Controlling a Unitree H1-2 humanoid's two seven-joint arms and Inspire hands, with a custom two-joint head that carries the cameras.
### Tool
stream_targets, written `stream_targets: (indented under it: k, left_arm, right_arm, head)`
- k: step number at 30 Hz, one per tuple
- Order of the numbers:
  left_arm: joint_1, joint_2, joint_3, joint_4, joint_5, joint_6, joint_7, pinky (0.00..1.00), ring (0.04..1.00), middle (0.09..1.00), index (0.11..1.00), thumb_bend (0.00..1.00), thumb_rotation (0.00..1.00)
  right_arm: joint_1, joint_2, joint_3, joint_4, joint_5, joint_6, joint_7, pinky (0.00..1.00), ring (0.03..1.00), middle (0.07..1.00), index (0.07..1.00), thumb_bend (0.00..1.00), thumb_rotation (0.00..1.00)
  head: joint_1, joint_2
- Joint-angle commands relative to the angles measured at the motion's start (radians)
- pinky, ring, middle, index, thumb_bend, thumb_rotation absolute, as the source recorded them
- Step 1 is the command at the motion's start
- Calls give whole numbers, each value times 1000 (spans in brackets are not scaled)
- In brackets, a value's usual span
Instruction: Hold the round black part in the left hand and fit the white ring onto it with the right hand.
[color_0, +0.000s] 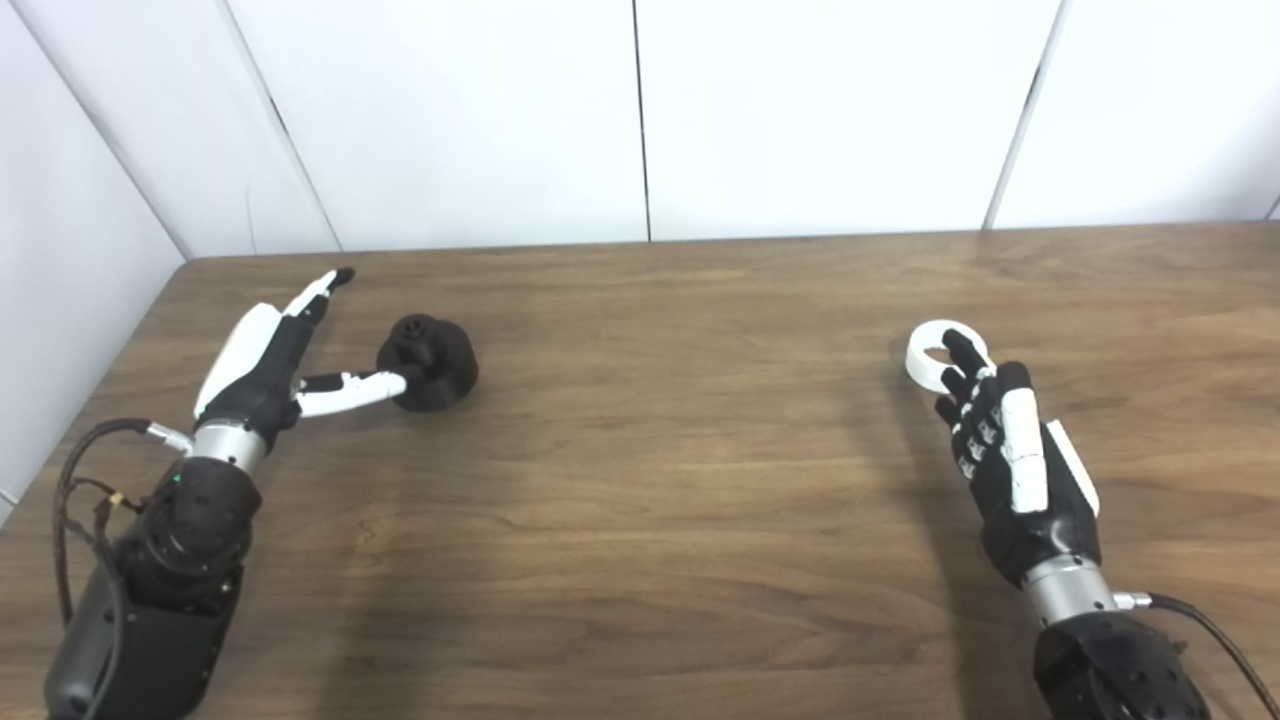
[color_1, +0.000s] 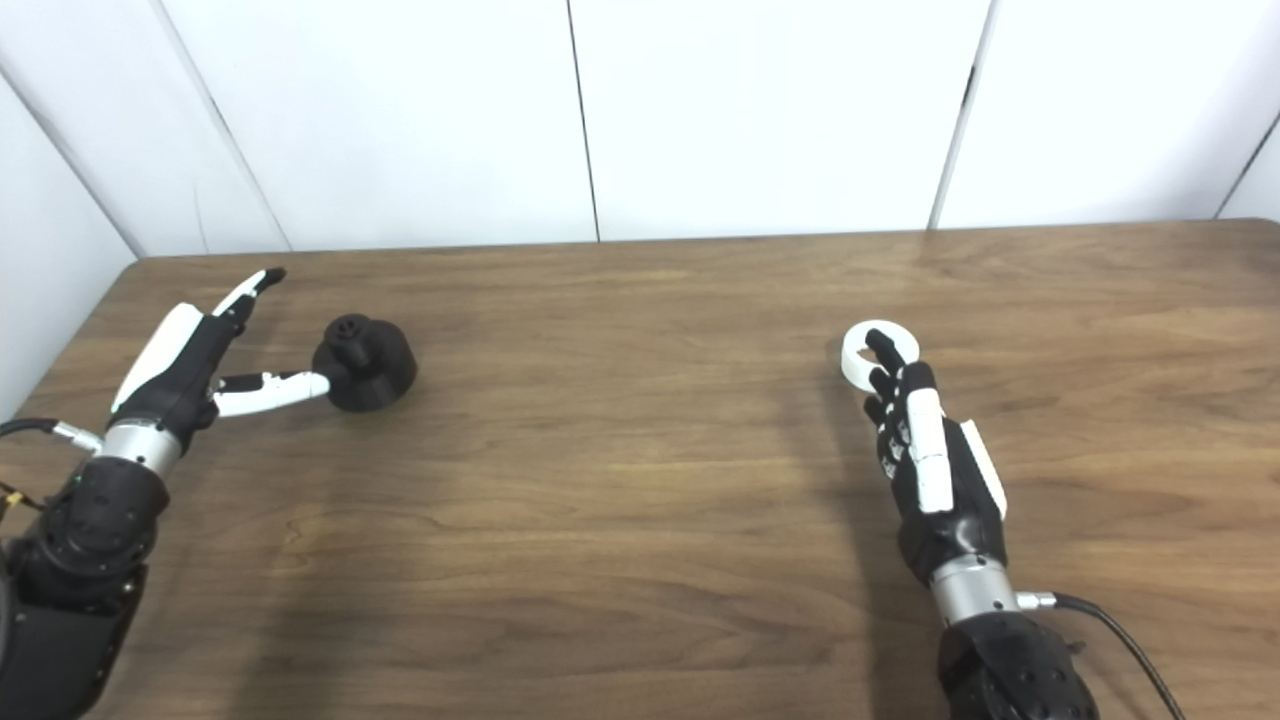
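The round black plastic part (color_0: 428, 362), a squat drum with a narrower hub on top, stood on the brown wooden table (color_0: 660, 480) at its left side, its axis upright and hub pointing up. The left hand (color_0: 268, 362) was open, thumb touching the part's side, fingers stretched past it. Well apart to the right, the white plastic ring (color_0: 935, 356) lay flat, the right hand (color_0: 1010, 450) over its near edge; whether it gripped could not be told. Both pickups seemed under way; next, each hand needed to close.
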Motion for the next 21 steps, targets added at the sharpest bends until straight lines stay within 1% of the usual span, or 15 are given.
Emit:
stream_targets:
  k: [1, 3, 6, 9, 10, 13, 15, 18, 21]
  left_arm:
    - [-54, 42, -4, 17, 23, -46, 2, 914, 1000, 994, 959, 939, 411]
    - [-56, 44, -7, 23, 23, -50, 2, 913, 1000, 992, 958, 941, 408]
    - [-80, 74, -40, 89, 40, -39, -41, 938, 1000, 987, 958, 986, 416]
    - [-85, 79, -46, 100, 42, -39, -49, 946, 1000, 986, 958, 997, 418]
    - [-92, 84, -52, 117, 44, -49, -56, 946, 1000, 986, 958, 998, 418]
    - [-111, 88, -66, 161, 46, -54, -79, 940, 1000, 993, 966, 1000, 442]
    - [-114, 88, -67, 167, 45, -54, -81, 939, 1000, 995, 968, 1000, 444]
    - [-122, 95, -84, 175, 55, -42, -107, 924, 1000, 990, 955, 998, 434]
    - [-126, 97, -87, 180, 55, -40, -116, 934, 1000, 989, 950, 995, 425]
  right_arm:
    - [-23, -1, -1, -35, 3, -17, 8, 1000, 1000, 999, 922, 621, 1000]
    - [-23, -2, -2, -35, 4, -17, 8, 1000, 1000, 999, 922, 622, 1000]
    - [-24, -9, -4, -39, 6, -15, 12, 1000, 1000, 999, 925, 617, 1000]
    - [-24, -10, -4, -40, 8, -15, 13, 1000, 1000, 1000, 926, 616, 1000]
    - [-24, -12, -5, -39, 9, -18, 16, 1000, 1000, 1000, 926, 616, 1000]
    - [-23, -15, -5, -39, 11, -22, 19, 1000, 1000, 997, 928, 617, 1000]
    - [-22, -15, -5, -39, 11, -21, 19, 1000, 1000, 996, 927, 618, 1000]
    - [-23, -15, -9, -42, 10, -13, 15, 1000, 1000, 992, 925, 613, 1000]
    - [-24, -14, -11, -45, 12, -10, 14, 1000, 1000, 991, 924, 606, 1000]
  head:
    - [0, 0]
    - [0, 0]
    - [3, -2]
    - [3, -2]
    - [6, -1]
    - [6, -1]
    - [6, -1]
    - [4, -1]
    - [4, -1]
